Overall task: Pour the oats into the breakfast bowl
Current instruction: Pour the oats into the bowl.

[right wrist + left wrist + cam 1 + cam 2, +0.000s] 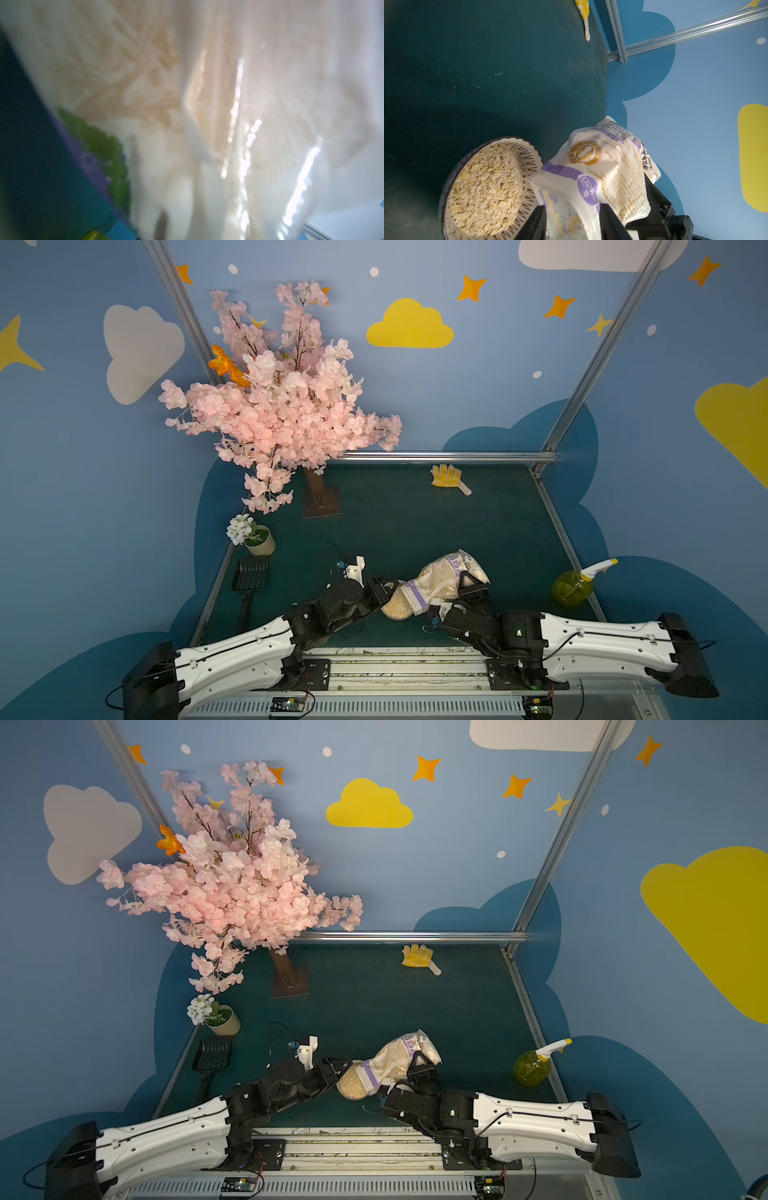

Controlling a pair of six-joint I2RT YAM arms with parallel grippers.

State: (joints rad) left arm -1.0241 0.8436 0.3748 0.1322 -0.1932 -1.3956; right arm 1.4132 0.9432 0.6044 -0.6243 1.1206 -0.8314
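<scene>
In a top view the oat bag (446, 578) hangs tilted over the near middle of the green table (415, 522). Its mouth points down at the breakfast bowl (395, 618) and its fat end is raised. The right gripper (469, 587) is clamped on that raised end, while the left gripper (384, 585) meets the mouth end just beside the bowl. Oats (392, 606) lie heaped in the bowl — the pour looks well along, perhaps near its finish.

The left wrist view shows the bowl nearly brimming with pale, flat flakes, mounded against a cream inner wall with dark spikes. The bag's mouth corner lies at the rim. The left gripper's black fingers (536, 222) stand either side of the mouth end, and the film fills the gap between them, but I judge it not gripped. A few flakes cling inside the clear film there, and the printed body behind looks plump.

The right wrist view gives only blurred, glaring film close against the lens, with no fingers visible.

With so little room left, the next move probably calls for lifting the mouth to stop the flow — gently, so nothing tips over the rim.
</scene>
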